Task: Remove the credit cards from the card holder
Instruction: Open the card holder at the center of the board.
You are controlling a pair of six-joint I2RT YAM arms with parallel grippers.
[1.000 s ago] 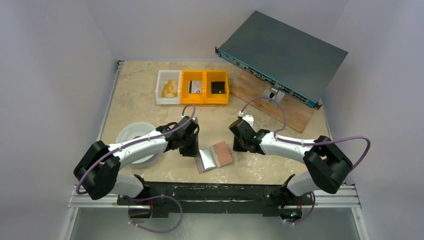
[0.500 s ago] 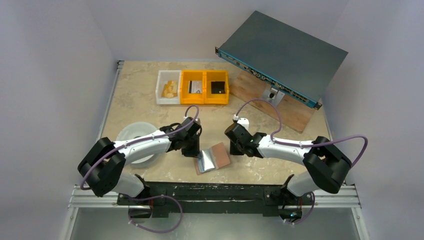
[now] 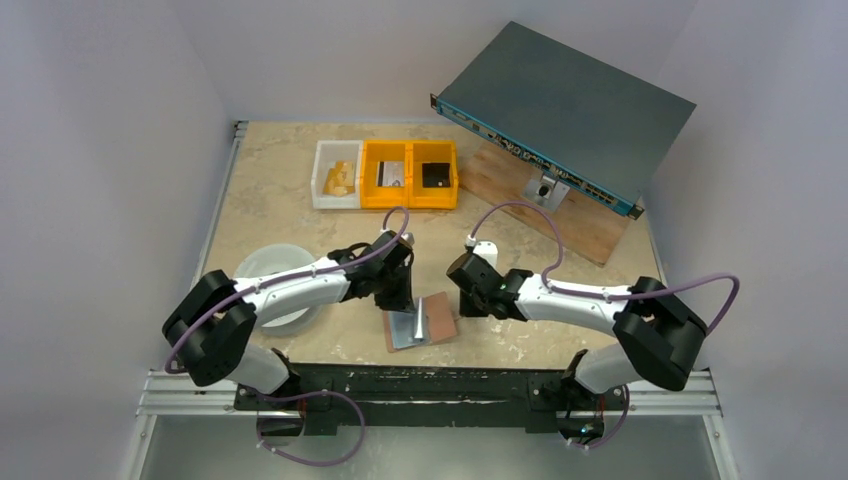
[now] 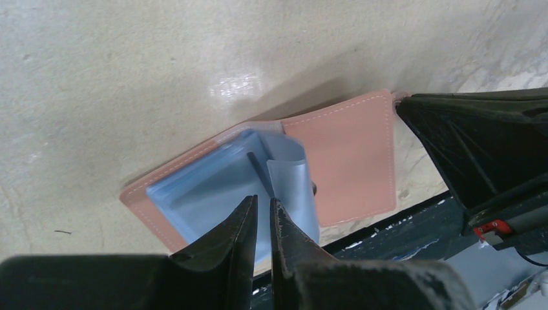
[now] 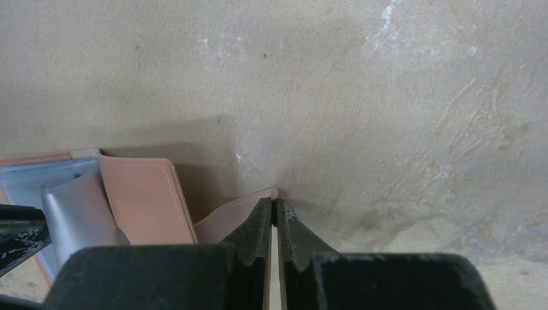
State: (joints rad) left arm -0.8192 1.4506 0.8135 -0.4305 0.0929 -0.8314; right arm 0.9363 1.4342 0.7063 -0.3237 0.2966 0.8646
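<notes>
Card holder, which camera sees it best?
The left wrist view. There the open card holder is big and close, pink-tan outside and shiny blue inside. The top external view shows it only small and far away. The right wrist view catches just one part of it, low on the left.

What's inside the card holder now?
Pale blue plastic sleeves in the open holder; the left tool pinches one up. Whatever lies under them is covered.

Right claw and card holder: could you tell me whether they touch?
Touching. The right wrist view shows the tab of the card holder meeting the right claw with no gap.
</notes>
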